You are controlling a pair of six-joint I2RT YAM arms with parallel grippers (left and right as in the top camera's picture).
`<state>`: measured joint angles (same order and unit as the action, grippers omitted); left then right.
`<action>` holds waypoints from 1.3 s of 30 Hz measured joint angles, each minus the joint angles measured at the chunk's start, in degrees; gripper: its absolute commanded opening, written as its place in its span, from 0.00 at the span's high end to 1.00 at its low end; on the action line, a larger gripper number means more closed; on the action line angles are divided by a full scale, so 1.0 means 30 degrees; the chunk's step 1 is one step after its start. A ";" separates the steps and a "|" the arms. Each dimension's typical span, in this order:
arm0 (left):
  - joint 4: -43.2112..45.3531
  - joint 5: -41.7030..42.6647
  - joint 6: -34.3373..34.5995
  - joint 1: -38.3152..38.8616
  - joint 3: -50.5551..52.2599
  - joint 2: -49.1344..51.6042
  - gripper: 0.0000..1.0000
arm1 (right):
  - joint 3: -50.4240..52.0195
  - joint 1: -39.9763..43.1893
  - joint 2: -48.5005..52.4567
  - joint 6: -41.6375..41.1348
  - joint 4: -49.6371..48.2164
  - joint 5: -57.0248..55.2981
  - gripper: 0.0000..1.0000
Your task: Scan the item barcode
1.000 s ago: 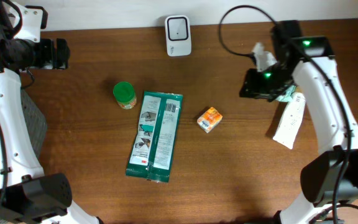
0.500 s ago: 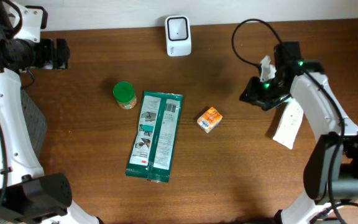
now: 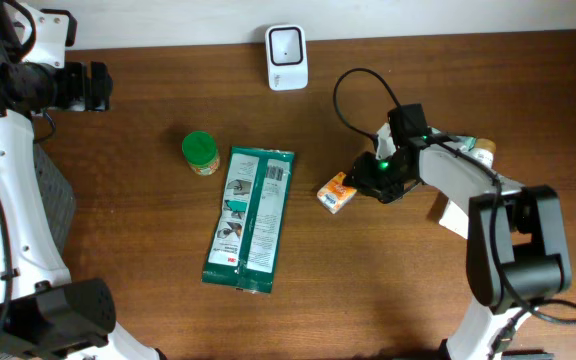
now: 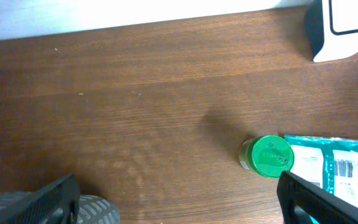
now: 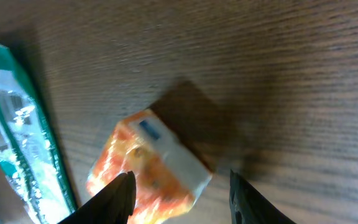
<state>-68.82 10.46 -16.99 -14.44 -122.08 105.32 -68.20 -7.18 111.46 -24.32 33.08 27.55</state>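
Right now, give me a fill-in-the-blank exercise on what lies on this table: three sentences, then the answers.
1. The right gripper sits right by the small ___ cardboard carton.
2. The round jar beside the green-and-white foil packet has a ___ lid.
3. The left gripper has its jaws ___.
Missing words: orange; green; open.

Brown wooden table (image 3: 148, 250) — white scanner (image 3: 286, 44), green-lidded jar (image 3: 200, 152), teal packet (image 3: 250, 218), orange carton (image 3: 336, 192), white tube (image 3: 452, 217)
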 measured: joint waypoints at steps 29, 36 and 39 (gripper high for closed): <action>0.0007 0.0000 0.0000 0.0000 0.0000 0.0000 0.01 | -0.6477 -0.0095 0.0583 0.7781 0.7344 -0.0284 0.60; 0.0007 0.0000 0.0000 0.0000 0.0000 0.0000 0.01 | -0.6477 -0.3024 0.0590 0.4218 0.5683 -0.1472 0.60; 0.0000 0.0000 0.0000 0.0000 0.0000 0.0007 0.01 | -0.6477 -0.4189 0.0590 0.2448 0.4881 -0.2535 0.61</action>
<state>-68.82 10.46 -16.99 -14.44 -122.08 105.34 -87.64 -19.75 113.23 -16.97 47.72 19.94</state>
